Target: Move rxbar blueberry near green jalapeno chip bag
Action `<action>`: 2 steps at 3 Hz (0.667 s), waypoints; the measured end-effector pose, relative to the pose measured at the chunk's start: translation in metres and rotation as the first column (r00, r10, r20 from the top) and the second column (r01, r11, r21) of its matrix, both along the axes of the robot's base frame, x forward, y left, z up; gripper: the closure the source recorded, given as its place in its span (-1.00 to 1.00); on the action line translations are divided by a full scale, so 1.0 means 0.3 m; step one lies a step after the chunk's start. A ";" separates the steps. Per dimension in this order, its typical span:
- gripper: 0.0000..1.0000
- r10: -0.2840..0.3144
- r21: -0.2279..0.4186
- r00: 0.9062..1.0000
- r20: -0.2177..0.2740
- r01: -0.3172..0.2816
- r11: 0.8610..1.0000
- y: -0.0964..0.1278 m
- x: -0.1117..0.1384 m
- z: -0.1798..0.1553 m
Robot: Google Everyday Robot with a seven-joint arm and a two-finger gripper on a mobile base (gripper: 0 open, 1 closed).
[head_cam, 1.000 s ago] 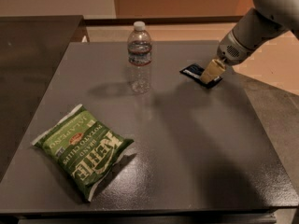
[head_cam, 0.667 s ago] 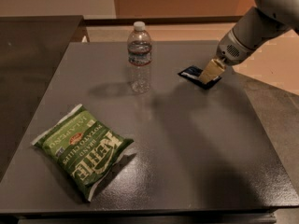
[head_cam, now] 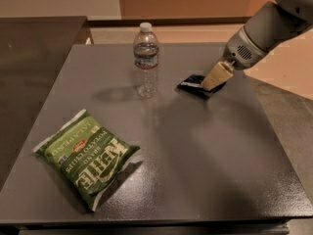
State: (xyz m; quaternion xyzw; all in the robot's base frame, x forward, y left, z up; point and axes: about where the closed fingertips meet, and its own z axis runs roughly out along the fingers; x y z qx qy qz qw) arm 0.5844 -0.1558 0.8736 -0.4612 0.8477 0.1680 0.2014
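Observation:
The rxbar blueberry [head_cam: 191,82] is a small dark navy bar at the back right of the grey table [head_cam: 205,160]. My gripper [head_cam: 212,83] comes down from the upper right and is shut on the bar's right end, holding it just above the table. The green jalapeno chip bag [head_cam: 87,156] lies flat at the front left, far from the bar.
A clear water bottle [head_cam: 146,60] stands upright at the back centre, left of the bar and between it and the bag's side of the table. A dark counter [head_cam: 29,58] adjoins the table on the left. The table's right edge drops off beside my arm.
My gripper has moved a little to the left and toward the front, and the bar has moved with it. The bottle and bag have not moved.

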 end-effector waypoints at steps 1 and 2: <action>1.00 0.082 0.043 0.997 -0.013 -0.082 0.996 0.101 -0.096 0.044; 1.00 0.162 0.096 0.987 -0.017 -0.159 0.983 0.211 -0.191 0.079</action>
